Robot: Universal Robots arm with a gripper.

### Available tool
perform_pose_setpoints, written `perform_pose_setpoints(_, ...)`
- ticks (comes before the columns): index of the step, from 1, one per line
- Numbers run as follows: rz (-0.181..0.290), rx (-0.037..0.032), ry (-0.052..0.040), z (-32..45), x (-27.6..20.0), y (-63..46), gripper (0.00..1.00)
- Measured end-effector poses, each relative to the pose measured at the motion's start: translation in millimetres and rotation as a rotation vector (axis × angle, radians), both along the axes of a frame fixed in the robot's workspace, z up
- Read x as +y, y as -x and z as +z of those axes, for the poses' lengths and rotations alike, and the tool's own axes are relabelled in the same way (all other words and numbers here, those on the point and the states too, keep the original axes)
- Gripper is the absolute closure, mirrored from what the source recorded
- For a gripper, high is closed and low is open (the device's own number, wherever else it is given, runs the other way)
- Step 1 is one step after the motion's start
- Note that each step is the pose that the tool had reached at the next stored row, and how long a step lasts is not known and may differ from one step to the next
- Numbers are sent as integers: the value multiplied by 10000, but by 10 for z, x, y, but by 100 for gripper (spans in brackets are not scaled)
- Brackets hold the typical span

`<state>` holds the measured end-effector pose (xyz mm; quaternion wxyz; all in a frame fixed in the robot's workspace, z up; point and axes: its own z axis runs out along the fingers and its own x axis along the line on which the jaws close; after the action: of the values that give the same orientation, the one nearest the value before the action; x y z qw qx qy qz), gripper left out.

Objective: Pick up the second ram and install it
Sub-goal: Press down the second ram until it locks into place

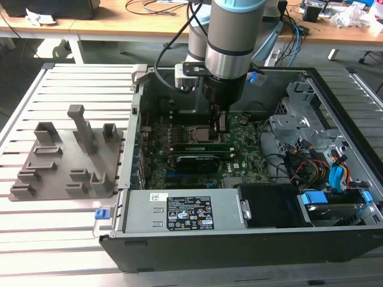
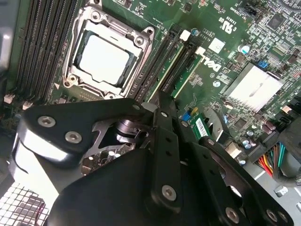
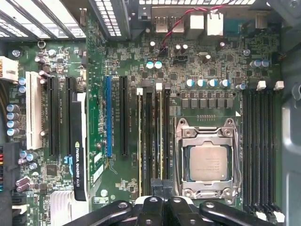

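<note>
Exterior view: nearest the camera, a long grey metal power-supply box (image 1: pixel 179 212) with a white label lines the front edge of an open black computer case (image 1: pixel 239 254), which lies on a slatted grey metal table (image 1: pixel 66 239). Toward the exterior view's left, a grey plastic fixture tray (image 1: pixel 66 161) with upright posts rests on the slats. Deeper in the case lies the large green motherboard (image 1: pixel 179 161). The silver-and-black robot arm (image 1: pixel 230 36) reaches down over it, its black gripper (image 1: pixel 220 122) low above the memory slots beside the silver processor socket (image 1: pixel 197 133). In the first wrist view the black fingertips (image 3: pixel 156 187) stand close together, nearly shut, astride the end of a long narrow green memory stick, the second ram (image 3: pixel 161 136), which stands on edge in its slot among the black slots next to the socket (image 3: pixel 207 160). Whether the fingertips actually press the stick cannot be told. A cluttered wooden workbench (image 1: pixel 119 24) stands behind the case.
</note>
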<state>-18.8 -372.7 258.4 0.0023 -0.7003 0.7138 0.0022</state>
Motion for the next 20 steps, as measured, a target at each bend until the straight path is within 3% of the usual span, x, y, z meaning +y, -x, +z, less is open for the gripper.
perform_pose_setpoints(2, 0, -40, 1, 0, 0, 0, 89)
perform_pose_setpoints(5, 0, -43, -1, -10, 0, -23, 89)
perform_pose_setpoints(8, 0, -29, 8, -131, 0, -86, 89)
perform_pose_setpoints(12, 0, -15, 7, -179, 12, -181, 89)
perform_pose_setpoints(14, 0, -4, 12, -204, 30, -317, 89)
perform_pose_setpoints(16, 1, 1, 13, -223, 31, -338, 89)
perform_pose_setpoints(18, 1, 14, 25, -309, 29, -340, 89)
perform_pose_setpoints(20, 1, -1, 1, -298, 32, -339, 89)
